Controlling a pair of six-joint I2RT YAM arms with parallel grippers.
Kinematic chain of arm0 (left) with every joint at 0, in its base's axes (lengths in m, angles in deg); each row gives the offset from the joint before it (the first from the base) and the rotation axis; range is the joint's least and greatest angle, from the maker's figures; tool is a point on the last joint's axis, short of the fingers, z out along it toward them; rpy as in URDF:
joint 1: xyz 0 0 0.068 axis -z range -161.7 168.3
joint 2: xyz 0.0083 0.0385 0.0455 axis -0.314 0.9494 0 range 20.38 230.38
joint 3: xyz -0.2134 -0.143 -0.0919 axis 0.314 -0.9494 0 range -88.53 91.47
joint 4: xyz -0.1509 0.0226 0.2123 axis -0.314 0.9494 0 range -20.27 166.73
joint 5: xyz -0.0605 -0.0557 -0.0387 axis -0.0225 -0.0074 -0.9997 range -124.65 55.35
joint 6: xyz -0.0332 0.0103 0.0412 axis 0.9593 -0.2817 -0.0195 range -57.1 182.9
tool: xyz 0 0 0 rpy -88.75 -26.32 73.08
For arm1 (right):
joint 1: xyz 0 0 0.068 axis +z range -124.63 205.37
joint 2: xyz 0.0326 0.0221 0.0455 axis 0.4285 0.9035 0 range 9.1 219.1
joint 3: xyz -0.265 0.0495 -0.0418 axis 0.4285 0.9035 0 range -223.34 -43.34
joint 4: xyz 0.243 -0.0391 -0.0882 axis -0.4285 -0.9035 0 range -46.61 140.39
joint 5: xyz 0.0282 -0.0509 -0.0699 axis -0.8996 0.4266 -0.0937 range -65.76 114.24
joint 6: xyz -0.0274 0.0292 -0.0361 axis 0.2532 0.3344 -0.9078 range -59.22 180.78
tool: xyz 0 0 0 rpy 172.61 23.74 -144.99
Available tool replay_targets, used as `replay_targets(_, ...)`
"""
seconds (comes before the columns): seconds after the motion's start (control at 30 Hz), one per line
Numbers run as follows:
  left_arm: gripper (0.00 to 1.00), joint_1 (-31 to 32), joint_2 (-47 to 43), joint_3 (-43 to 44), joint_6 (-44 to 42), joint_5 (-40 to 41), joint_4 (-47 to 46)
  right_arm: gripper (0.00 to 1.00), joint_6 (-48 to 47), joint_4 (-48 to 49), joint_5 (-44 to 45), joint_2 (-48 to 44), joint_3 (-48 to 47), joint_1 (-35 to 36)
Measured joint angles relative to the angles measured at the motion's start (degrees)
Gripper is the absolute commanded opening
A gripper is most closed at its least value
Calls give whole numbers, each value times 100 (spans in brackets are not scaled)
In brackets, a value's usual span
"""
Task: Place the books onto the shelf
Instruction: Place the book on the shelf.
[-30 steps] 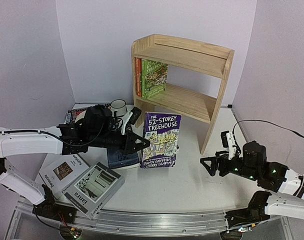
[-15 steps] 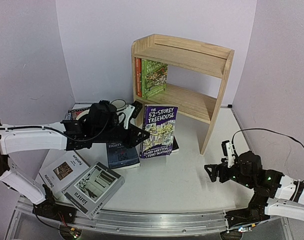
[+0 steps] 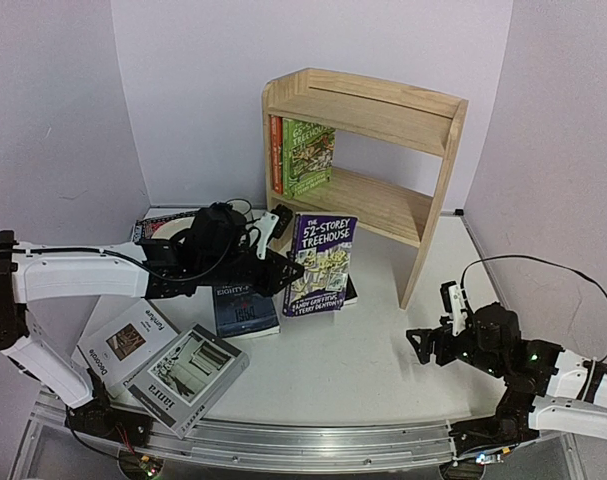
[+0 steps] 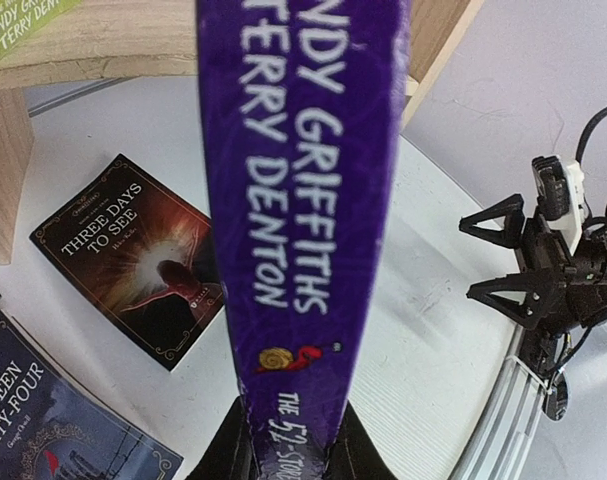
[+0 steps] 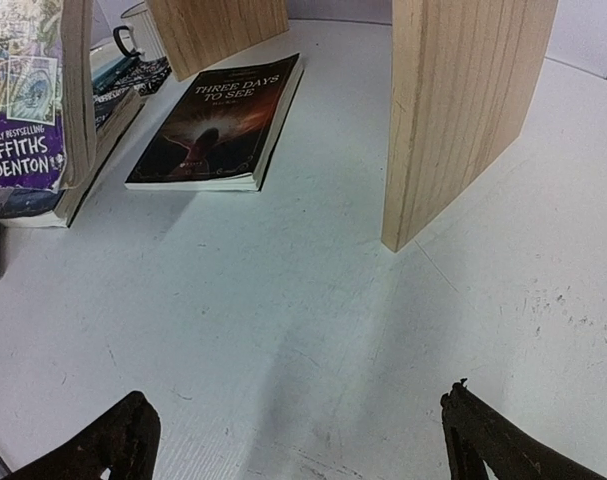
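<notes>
In the left hand stands the purple book.

Robot-manipulation laboratory cell. A white table is enclosed on three sides by bare lilac walls. Two white-and-black robot arms, the left arm and the right arm, are mounted at an aluminium rail along the table's near edge, with a loose black cable exposed. The only household items are a small pine shelf, several books, a mug and a white dish, set out on the worktop like test props
</notes>
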Motion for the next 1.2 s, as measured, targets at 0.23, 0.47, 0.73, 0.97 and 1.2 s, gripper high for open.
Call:
replay_targets(0.23, 0, -3, 374, 255, -28, 203, -53, 98, 0, 35, -15, 26, 0, 0)
replay_targets(0.47, 0, 0, 690, 585, -90, 474, -115, 98, -2, 48, -20, 128, 0, 0)
replay_targets(0.73, 0, -11, 739, 1173, -416, 759, -173, 98, -2, 52, -57, 138, 0, 0)
replay_targets(0.97, 0, -106, 742, 1543, -744, 954, -258, 98, -2, 81, -69, 209, 0, 0)
replay_targets(1.2, 0, -361, 977, 2057, -1084, 1013, -262, 98, -4, 90, -83, 244, 0, 0)
